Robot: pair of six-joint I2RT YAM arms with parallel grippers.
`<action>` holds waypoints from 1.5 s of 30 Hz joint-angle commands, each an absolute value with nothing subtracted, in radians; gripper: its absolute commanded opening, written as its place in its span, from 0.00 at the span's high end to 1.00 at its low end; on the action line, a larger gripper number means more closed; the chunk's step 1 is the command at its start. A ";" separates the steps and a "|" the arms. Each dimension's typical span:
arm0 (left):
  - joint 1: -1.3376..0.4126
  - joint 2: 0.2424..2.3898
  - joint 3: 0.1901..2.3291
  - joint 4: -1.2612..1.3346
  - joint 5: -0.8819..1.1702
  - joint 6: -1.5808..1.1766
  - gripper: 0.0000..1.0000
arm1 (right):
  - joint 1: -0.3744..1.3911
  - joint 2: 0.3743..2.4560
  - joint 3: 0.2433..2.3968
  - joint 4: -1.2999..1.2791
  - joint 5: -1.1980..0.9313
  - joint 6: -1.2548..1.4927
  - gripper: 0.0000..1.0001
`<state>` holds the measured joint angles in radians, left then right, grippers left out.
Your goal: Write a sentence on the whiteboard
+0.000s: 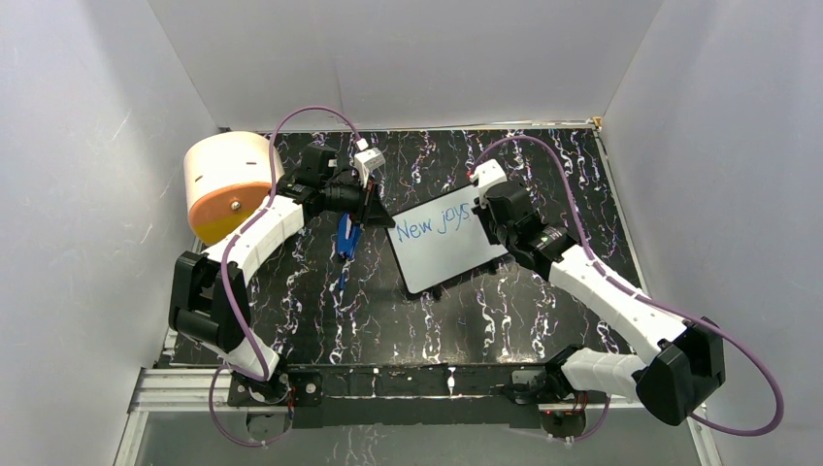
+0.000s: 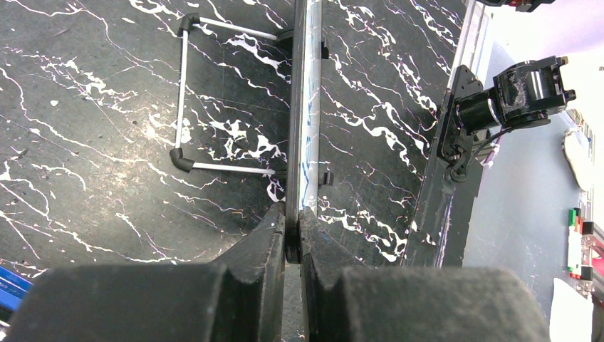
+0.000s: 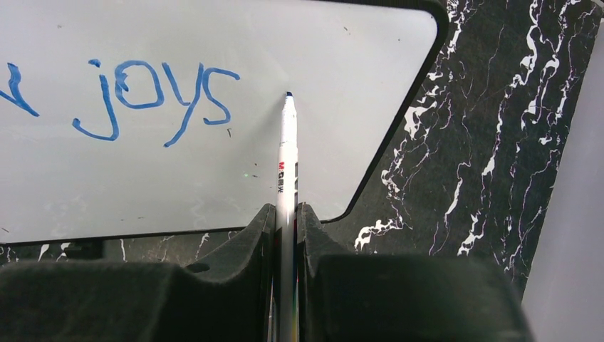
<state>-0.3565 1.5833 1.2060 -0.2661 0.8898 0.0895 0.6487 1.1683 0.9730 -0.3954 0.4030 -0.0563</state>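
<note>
Enclosing a marbled black table (image 1: 320, 325) stand white walls (image 1: 408, 58); left jaws clamp whiteboard (image 1: 444, 256), right jaws clamp marker (image 3: 287, 157).

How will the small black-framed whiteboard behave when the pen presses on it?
Likely stiff: the small black-framed whiteboard looks flat and unbent edge-on. It seems light and could slide or tip on its thin wire stand, so the left fingers clamping its edge probably matter. Its glossy face may let the white marker pen skid.
</note>
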 commanded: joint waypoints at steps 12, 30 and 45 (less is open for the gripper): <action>-0.364 1.600 1.216 -0.323 0.856 0.132 1.00 | 0.605 1.186 1.018 -0.326 0.390 -0.075 1.00; -0.364 1.599 1.217 -0.324 0.848 0.132 1.00 | 0.592 1.146 1.025 -0.332 0.395 -0.075 1.00; -0.364 1.599 1.217 -0.325 0.850 0.132 1.00 | 0.593 1.170 1.042 -0.313 0.367 -0.079 1.00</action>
<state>-0.3565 1.5833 1.2072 -0.2691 0.8894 0.0898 0.5957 1.1706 0.9878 -0.3664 0.3779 -0.0643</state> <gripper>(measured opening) 0.069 0.215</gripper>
